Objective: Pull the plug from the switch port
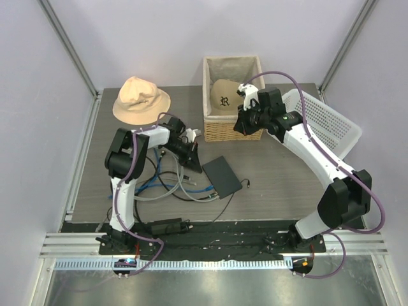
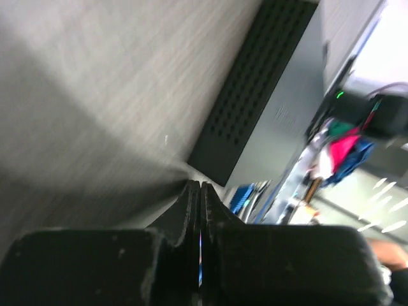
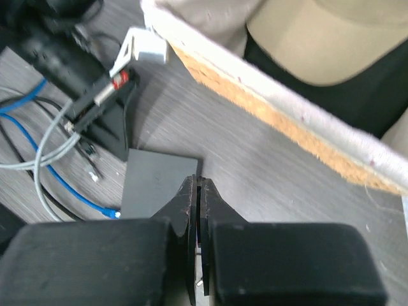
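The switch (image 1: pixel 222 175) is a flat dark-grey box lying on the table in front of the wicker basket. Blue and grey cables (image 1: pixel 169 185) run to its near-left edge. In the right wrist view a blue plug (image 3: pixel 113 213) sits at the edge of the switch (image 3: pixel 156 185). My left gripper (image 1: pixel 192 160) is shut and empty, just left of the switch. In the left wrist view, it (image 2: pixel 199 186) is low over the table and points at the corner of the switch (image 2: pixel 268 95). My right gripper (image 1: pixel 244 122) is shut and empty, raised beside the basket, behind the switch (image 3: pixel 199 182).
A wicker basket (image 1: pixel 210 127) holding a cap stands at the back. A tan bucket hat (image 1: pixel 140 99) lies back left. A white plastic basket (image 1: pixel 328 121) is at the right. A black power-adapter brick (image 1: pixel 166 225) lies near the front edge, with loose cables left of the switch.
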Action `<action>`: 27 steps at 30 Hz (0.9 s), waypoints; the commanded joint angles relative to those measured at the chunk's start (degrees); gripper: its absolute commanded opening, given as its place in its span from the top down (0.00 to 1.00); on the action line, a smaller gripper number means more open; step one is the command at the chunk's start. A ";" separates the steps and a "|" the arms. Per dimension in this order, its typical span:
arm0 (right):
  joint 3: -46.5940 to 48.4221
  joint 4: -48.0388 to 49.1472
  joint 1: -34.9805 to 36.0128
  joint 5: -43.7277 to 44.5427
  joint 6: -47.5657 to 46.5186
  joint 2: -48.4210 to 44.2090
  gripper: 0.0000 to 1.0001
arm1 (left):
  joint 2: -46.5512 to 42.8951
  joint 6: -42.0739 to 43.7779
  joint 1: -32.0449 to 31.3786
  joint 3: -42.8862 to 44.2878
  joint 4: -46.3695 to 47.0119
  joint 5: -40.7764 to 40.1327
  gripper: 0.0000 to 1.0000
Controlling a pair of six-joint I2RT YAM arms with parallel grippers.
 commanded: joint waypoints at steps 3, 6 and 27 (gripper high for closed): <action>-2.21 0.34 -0.77 2.64 -0.05 -3.42 0.99 | 7.71 -16.89 -0.48 7.87 17.83 4.14 1.00; -2.65 0.43 -1.04 2.64 -0.22 -2.63 0.99 | 10.71 -24.38 -0.30 12.28 22.06 6.98 1.00; -15.57 -6.69 10.91 0.45 -23.93 0.62 0.99 | -8.80 -0.31 4.19 0.09 3.25 10.95 0.66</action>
